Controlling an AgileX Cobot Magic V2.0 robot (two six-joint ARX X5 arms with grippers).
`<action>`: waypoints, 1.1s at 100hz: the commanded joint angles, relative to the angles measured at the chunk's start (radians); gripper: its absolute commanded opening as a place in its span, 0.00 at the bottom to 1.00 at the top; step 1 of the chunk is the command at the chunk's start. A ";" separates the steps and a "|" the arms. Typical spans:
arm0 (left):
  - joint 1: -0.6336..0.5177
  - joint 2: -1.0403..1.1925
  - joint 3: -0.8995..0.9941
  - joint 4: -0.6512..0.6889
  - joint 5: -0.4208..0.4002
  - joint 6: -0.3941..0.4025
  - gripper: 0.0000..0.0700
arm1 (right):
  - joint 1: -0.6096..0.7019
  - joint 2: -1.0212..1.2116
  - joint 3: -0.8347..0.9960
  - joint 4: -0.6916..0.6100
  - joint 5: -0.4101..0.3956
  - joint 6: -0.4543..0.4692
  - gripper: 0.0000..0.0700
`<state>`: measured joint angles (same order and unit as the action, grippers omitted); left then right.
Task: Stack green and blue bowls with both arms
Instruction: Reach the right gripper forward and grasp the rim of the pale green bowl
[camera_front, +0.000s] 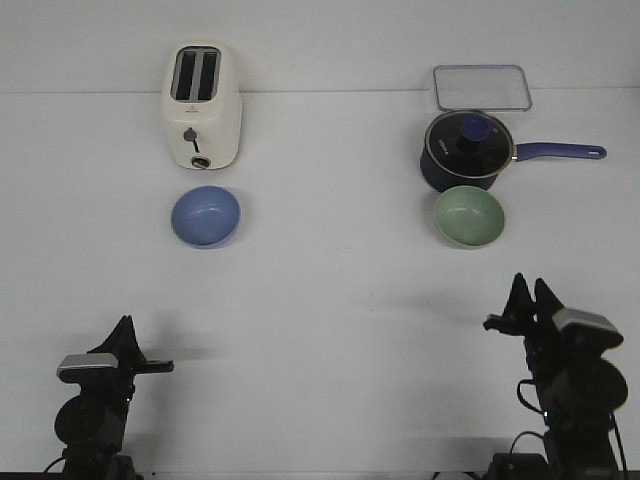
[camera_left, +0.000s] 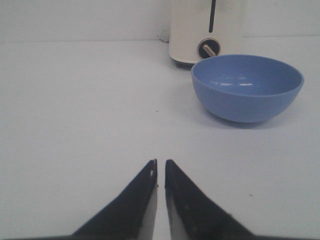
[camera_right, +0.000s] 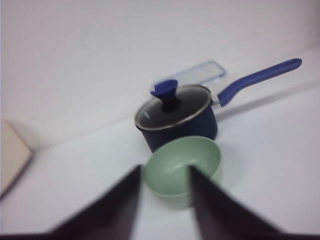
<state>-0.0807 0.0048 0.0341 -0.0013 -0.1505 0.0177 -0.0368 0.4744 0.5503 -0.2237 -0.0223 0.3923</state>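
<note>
The blue bowl sits upright on the white table in front of the toaster; in the left wrist view it lies ahead of the fingers and off to one side. The green bowl sits upright just in front of the navy saucepan; in the right wrist view it shows between and beyond the fingertips. My left gripper is shut and empty near the table's front left; its tips almost touch. My right gripper is open and empty at the front right, some way short of the green bowl.
A cream toaster stands at the back left. A dark navy saucepan with glass lid stands at the back right, its handle pointing right, with a clear flat container behind it.
</note>
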 joint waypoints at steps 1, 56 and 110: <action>0.002 -0.002 -0.020 0.010 0.005 0.016 0.02 | -0.003 0.186 0.094 -0.035 0.005 -0.055 0.53; 0.002 -0.002 -0.020 0.010 0.005 0.016 0.02 | -0.088 1.143 0.612 -0.098 0.020 -0.127 0.53; 0.002 -0.002 -0.020 0.011 0.005 0.016 0.02 | -0.109 1.269 0.631 -0.066 -0.058 -0.101 0.00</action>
<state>-0.0807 0.0048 0.0341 -0.0013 -0.1505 0.0177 -0.1421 1.7241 1.1606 -0.2989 -0.0780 0.2779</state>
